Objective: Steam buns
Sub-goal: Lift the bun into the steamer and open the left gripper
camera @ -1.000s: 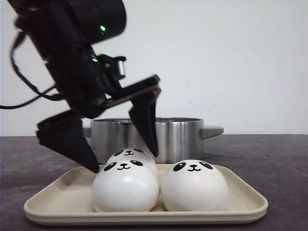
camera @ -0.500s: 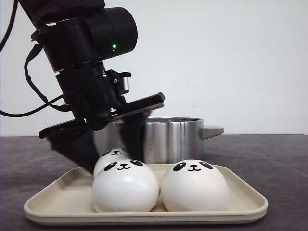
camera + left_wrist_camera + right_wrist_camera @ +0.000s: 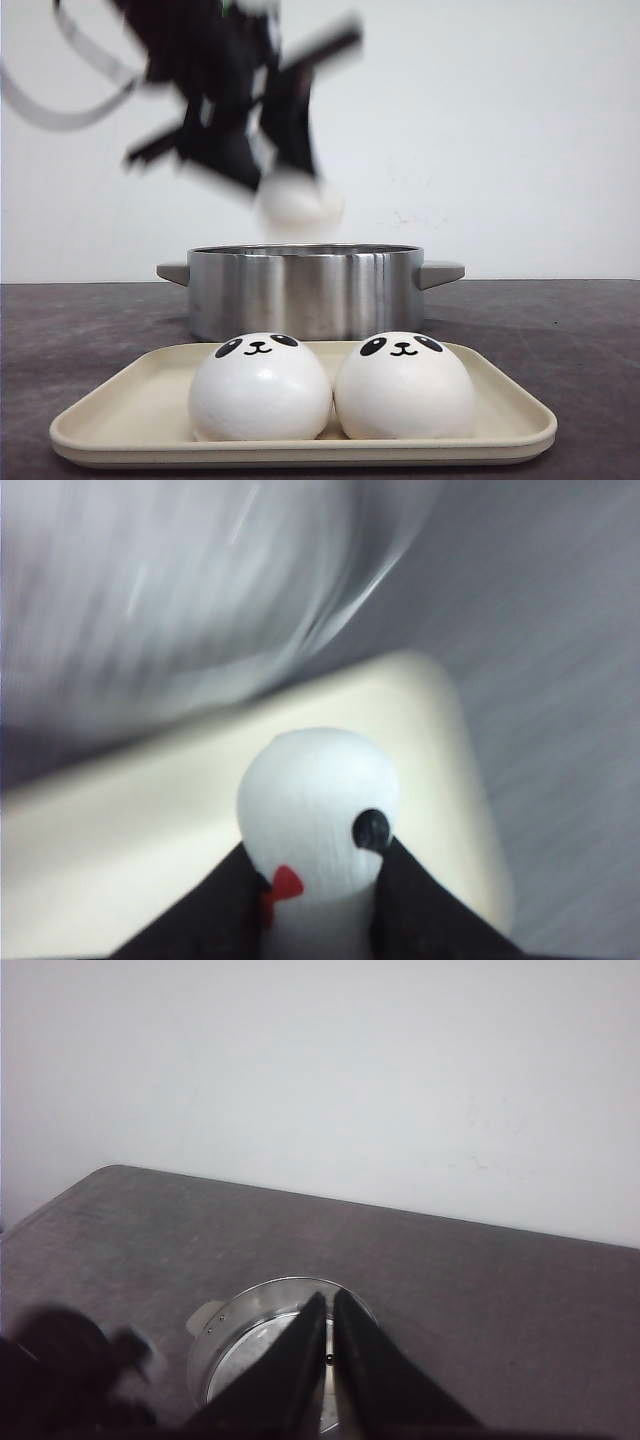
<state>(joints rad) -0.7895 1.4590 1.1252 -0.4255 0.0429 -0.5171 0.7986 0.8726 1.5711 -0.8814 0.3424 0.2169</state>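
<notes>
My left gripper (image 3: 270, 160) is shut on a white panda bun (image 3: 297, 200) and holds it in the air above the steel pot (image 3: 305, 290), blurred by motion. In the left wrist view the bun (image 3: 315, 805) sits pinched between the black fingers (image 3: 425, 910). Two more panda buns (image 3: 260, 388) (image 3: 403, 386) sit side by side on the cream tray (image 3: 300, 445) in front of the pot. My right gripper (image 3: 331, 1305) is shut and empty, high above the pot (image 3: 260, 1335). A fourth bun is not in view.
The pot has a handle on each side (image 3: 442, 272) and stands behind the tray on the dark grey table (image 3: 560, 330). A white wall is behind. The left arm shows as a dark blur in the right wrist view (image 3: 60, 1370).
My left gripper closed on the back bun on the tray and lifted it up fast, to above the pot rim. The two front buns stayed put.
</notes>
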